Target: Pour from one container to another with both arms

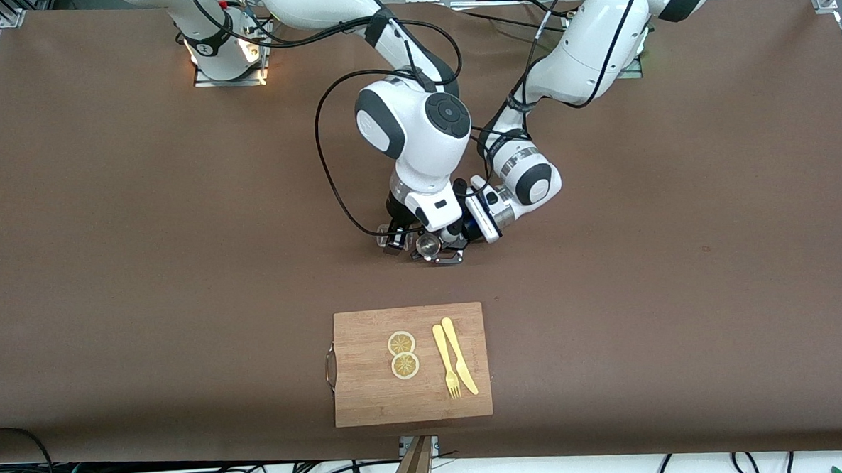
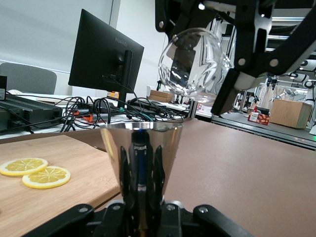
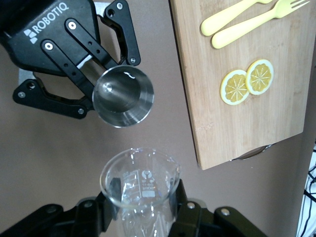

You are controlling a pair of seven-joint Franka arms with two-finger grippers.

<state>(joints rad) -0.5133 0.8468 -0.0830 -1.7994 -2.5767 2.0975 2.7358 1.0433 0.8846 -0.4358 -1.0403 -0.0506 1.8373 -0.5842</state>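
Note:
My left gripper (image 1: 447, 255) is shut on a shiny conical steel cup (image 1: 428, 245), held upright by its narrow base just above the brown table (image 1: 181, 275). In the left wrist view the cup (image 2: 140, 143) rises from my left gripper (image 2: 142, 212). A clear glass beaker (image 2: 192, 66) hangs tilted above and just past it, mouth toward the cup. My right gripper (image 3: 143, 207) is shut on that beaker (image 3: 140, 180). The cup (image 3: 123, 96) sits just off the beaker's lip, and its inside shows bare metal. My right gripper (image 1: 396, 241) hangs beside the cup.
A wooden cutting board (image 1: 371, 395) lies nearer to the front camera than the grippers. On it are two lemon slices (image 1: 402, 351), a yellow fork (image 1: 446, 363) and a yellow knife (image 1: 460, 355). Black cables loop off the right arm (image 1: 325, 162).

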